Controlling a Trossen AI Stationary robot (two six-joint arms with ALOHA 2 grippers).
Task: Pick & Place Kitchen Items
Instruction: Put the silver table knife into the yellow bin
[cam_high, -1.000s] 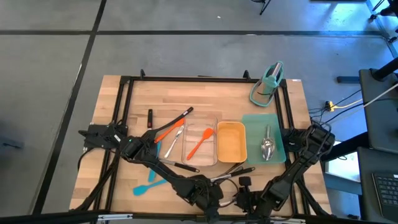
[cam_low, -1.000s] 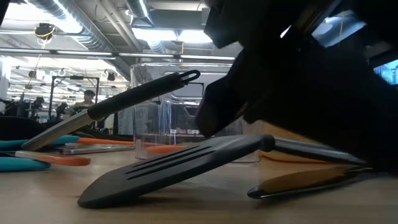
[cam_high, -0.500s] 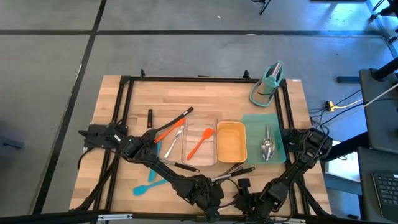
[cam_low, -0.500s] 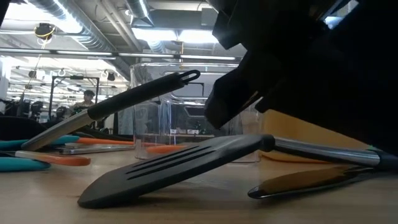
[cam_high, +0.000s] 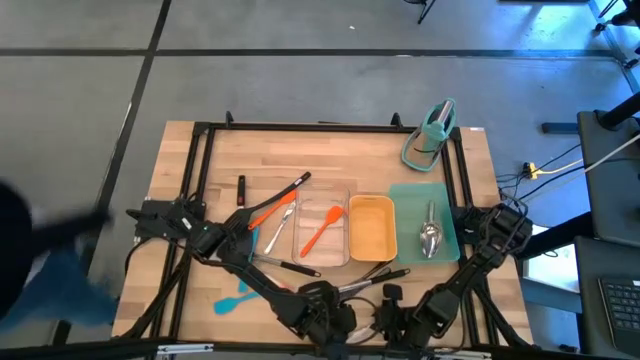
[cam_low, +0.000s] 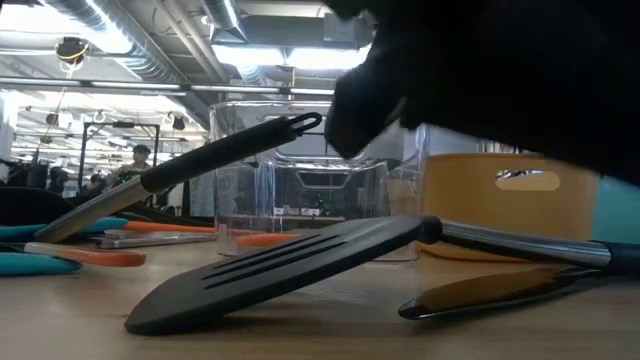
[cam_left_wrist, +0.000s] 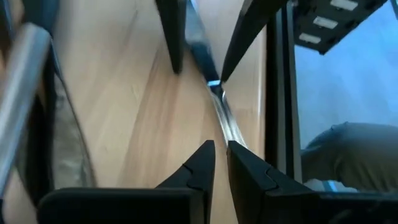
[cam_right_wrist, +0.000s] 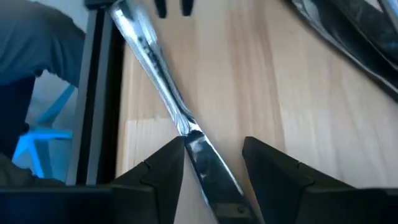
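Ok, status from both claws, down at the front edge of the table.

Right claw (cam_right_wrist: 214, 146): fingers apart, straddling the steel-handled utensil (cam_right_wrist: 163, 81). Its shaft runs in between the fingers and lies against one of them, with a clear gap to the other. Not clamped, and the utensil is flat on the wood. From above, the same utensil (cam_high: 372, 281) lies between the two claws.

Left claw (cam_left_wrist: 221, 149): nearly closed, only a thin slit between the tips, with nothing in the slit. A steel shaft (cam_left_wrist: 224, 115) runs up to just in front of the tips. I can't tell whether it touches them. From above, this claw (cam_high: 330, 318) sits just beside the right one.

Other items, from the claws:
- black slotted turner (cam_low: 290, 265): on the wood close by, its head tilted up in the low view.
- blue spatula (cam_high: 235, 298): on the wood, out to the left claw's outer side.
- orange spatula (cam_high: 322, 232): well ahead, inside the clear tray (cam_high: 345, 255).
- steel scoop (cam_high: 430, 235): ahead of the right claw on the teal mat (cam_high: 405, 195), beside the yellow tray (cam_high: 371, 201).
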